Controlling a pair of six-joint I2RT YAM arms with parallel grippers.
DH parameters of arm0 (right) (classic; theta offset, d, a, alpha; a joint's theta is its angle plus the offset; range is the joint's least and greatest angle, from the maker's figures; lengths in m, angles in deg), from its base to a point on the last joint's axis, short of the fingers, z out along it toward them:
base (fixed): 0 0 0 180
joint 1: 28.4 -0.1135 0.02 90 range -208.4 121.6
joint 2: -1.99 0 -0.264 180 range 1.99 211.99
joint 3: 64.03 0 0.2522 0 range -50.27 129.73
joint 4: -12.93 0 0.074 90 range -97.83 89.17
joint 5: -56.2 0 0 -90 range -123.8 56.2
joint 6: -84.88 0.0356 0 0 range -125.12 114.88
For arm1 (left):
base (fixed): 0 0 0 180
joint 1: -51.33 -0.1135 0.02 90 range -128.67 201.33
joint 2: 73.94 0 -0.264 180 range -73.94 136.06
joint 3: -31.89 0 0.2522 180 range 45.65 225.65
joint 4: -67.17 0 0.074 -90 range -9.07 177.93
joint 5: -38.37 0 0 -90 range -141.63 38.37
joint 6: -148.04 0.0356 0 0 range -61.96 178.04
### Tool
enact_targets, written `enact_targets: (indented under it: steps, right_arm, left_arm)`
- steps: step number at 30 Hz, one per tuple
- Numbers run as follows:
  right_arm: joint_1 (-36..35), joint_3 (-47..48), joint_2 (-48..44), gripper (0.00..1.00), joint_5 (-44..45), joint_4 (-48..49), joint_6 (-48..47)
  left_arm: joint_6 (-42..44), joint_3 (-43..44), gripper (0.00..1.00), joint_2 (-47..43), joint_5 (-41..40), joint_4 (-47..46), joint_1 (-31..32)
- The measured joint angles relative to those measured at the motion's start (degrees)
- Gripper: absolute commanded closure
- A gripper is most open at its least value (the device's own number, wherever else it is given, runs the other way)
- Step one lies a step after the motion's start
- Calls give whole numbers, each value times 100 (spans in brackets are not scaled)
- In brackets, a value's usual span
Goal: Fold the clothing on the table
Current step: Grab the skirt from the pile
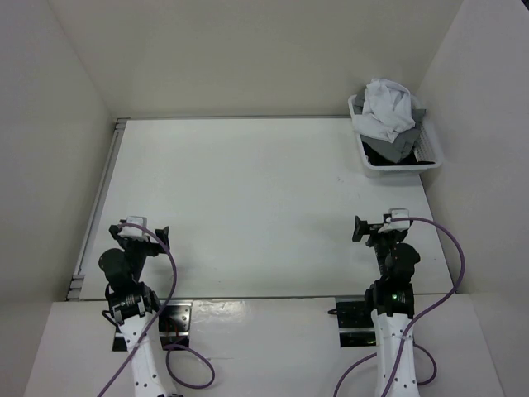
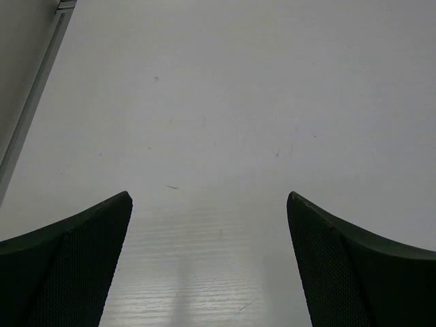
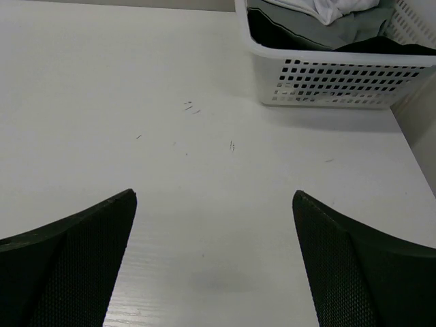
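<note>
The clothing (image 1: 387, 106), a crumpled white garment, lies on top of a pile in a white basket at the table's far right corner. Only its lower edge (image 3: 327, 8) shows at the top of the right wrist view. The table (image 1: 264, 198) is a matte white top. My left gripper (image 1: 142, 231) hovers low over the near left of the table, open, with bare tabletop between its fingers (image 2: 209, 195). Near the front right, my right gripper (image 1: 378, 227) is open too, with nothing in it (image 3: 213, 194), and it points toward the basket.
The white plastic basket (image 3: 327, 78) also holds a grey garment (image 3: 340, 30) and a black garment (image 3: 272, 30) under the white one. A thin metal rail (image 2: 34, 109) runs along the table's left edge. White walls enclose the left, back and right sides.
</note>
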Motion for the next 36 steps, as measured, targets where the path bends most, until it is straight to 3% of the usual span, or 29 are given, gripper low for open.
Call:
enact_targets:
  steps: [17, 26, 29, 36]
  right_arm:
    - [0, 59, 2, 1, -256, -11, -7]
    - [0, 1248, 83, 1, 754, 387, 299]
    - [0, 2417, 1023, 1, 960, 63, 538]
    - [4, 6749, 5519, 1, 1716, -1338, 1091]
  left_arm:
    - [0, 0, 0, 0, 0, 0, 0]
    - [-2, 0, 0, 0, 0, 2, 0]
    - [15, 0, 0, 0, 63, 7, 0]
    - [-356, 468, 0, 4, 74, -170, 52]
